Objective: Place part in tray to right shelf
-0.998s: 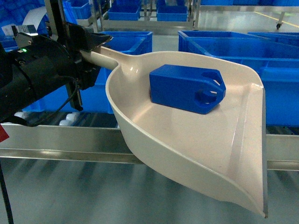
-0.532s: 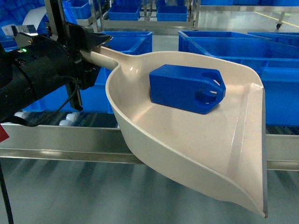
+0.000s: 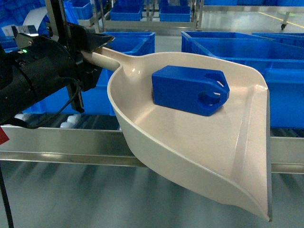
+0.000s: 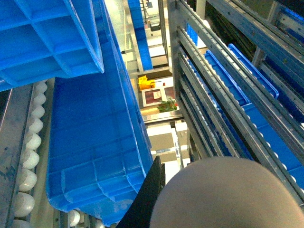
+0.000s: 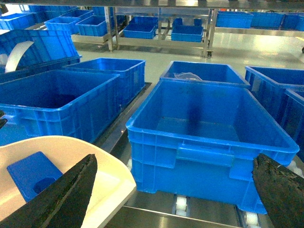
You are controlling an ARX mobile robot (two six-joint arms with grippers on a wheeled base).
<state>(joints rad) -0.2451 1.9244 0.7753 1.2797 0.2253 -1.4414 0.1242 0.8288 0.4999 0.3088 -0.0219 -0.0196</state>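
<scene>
The tray (image 3: 199, 147) is a cream scoop held in the air, tilted, with its flat lip toward the lower right. The part (image 3: 190, 90), a bright-blue block with a notched end, lies inside it near the back wall. My left gripper (image 3: 88, 52) is shut on the tray's long handle (image 3: 107, 58). The left wrist view shows only one black finger (image 4: 147, 199) against the rounded beige handle (image 4: 228, 194). My right gripper (image 5: 175, 161) is open with nothing between its fingers. The tray (image 5: 102, 183) runs behind its left finger and out to the right of it, and the part (image 5: 28, 173) sits mostly left of that finger (image 5: 71, 194).
Large blue crates (image 3: 280, 71) stand on the roller shelf behind and right of the tray. An open blue crate (image 5: 209, 123) lies directly ahead of the right gripper. A steel shelf rail (image 3: 61, 142) runs under the tray. More crates (image 4: 90, 156) fill the left wrist view.
</scene>
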